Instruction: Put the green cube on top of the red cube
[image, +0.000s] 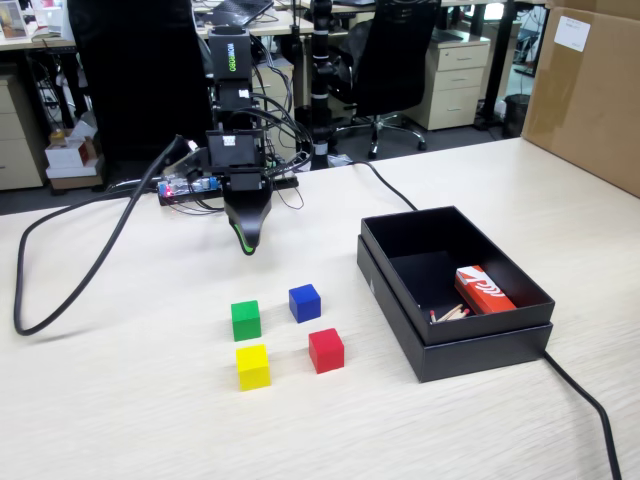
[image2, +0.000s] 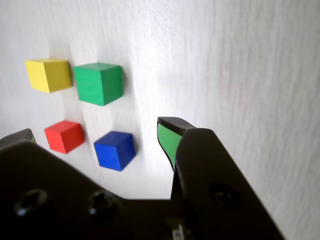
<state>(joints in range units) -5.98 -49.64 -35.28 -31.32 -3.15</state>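
Observation:
The green cube (image: 245, 320) sits on the pale wooden table, left of the red cube (image: 326, 350), with a gap between them. In the wrist view the green cube (image2: 98, 83) is at the upper left and the red cube (image2: 64, 136) is below it. My black gripper (image: 246, 245) with its green-lined tip hangs above the table behind the cubes, apart from all of them. In the wrist view the gripper (image2: 97, 130) is open, its jaws stand wide apart, and nothing is held.
A blue cube (image: 305, 302) and a yellow cube (image: 253, 366) lie beside the two task cubes. A black open box (image: 480, 355) with a red-and-white packet (image: 483, 290) stands to the right. A black cable (image: 80, 275) loops at the left. A cardboard box (image: 590, 90) stands at the far right.

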